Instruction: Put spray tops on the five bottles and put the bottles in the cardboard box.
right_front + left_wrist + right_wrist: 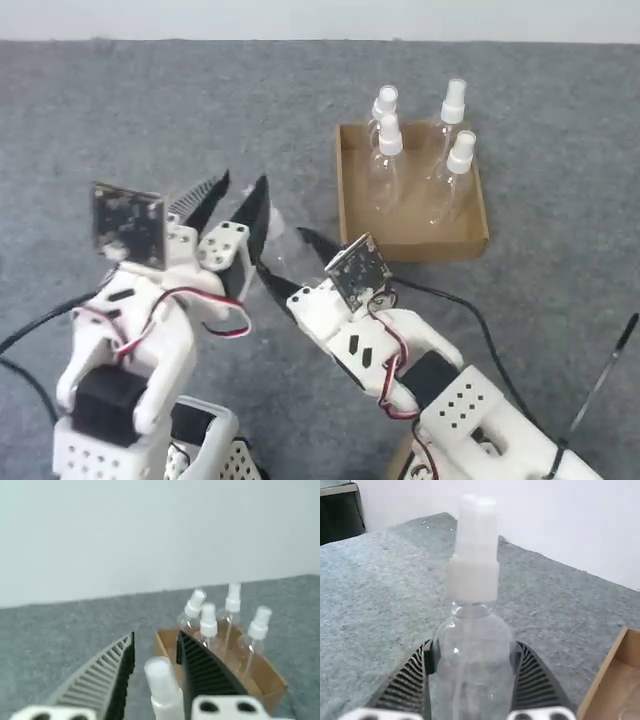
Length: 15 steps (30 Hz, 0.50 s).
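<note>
While right claw [473, 647] clamps bottle [472, 680] at body, left claw [155, 635] stands released astride spray top [162, 680]. Bottle judged light, thin-walled, slippery; hold mid-body, gently.

Left arm [150, 330]: stands at the near left and extends toward the far side, angled slightly right. Left gripper [232, 205]: fingers parted, tips pointing away. Right arm [400, 360]: comes in from the near right and extends left and far. Right gripper [290, 262]: just beside the left gripper on its near-right side, fingers pressed against both sides of a bottle [472, 665].
</note>
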Available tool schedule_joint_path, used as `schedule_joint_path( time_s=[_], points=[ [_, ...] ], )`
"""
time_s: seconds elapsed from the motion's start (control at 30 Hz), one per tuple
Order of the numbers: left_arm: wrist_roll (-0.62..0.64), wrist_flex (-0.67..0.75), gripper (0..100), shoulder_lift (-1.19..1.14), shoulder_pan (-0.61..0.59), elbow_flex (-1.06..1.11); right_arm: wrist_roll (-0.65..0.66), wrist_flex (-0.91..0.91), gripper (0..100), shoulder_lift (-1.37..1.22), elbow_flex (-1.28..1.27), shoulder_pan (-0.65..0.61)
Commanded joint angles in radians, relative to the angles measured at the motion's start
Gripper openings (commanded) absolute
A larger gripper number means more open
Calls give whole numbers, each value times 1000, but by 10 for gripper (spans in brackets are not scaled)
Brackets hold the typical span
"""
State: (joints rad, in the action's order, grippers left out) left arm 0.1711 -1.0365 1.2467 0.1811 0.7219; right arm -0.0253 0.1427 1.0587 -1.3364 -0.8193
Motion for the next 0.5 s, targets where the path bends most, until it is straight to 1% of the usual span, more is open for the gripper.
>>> schedule_joint_path(
  time_s=[0.0, 0.17, 0.27, 0.37, 0.47],
  points=[
    [-18, 31, 126, -6, -63, -51, -11, -19, 6, 39, 12, 12],
    [-18, 60, 126, -44, -124, 31, -11, -16, 6, 39, 12, 13],
    [-31, 49, 126, -28, -172, 77, -11, 48, 6, 45, 34, 21],
    [-97, -3, 126, 34, -178, 125, -12, 114, 6, 38, 114, 90],
    [-132, -25, 128, 120, -178, 199, -15, 180, 6, 36, 210, 170]
  ],
)
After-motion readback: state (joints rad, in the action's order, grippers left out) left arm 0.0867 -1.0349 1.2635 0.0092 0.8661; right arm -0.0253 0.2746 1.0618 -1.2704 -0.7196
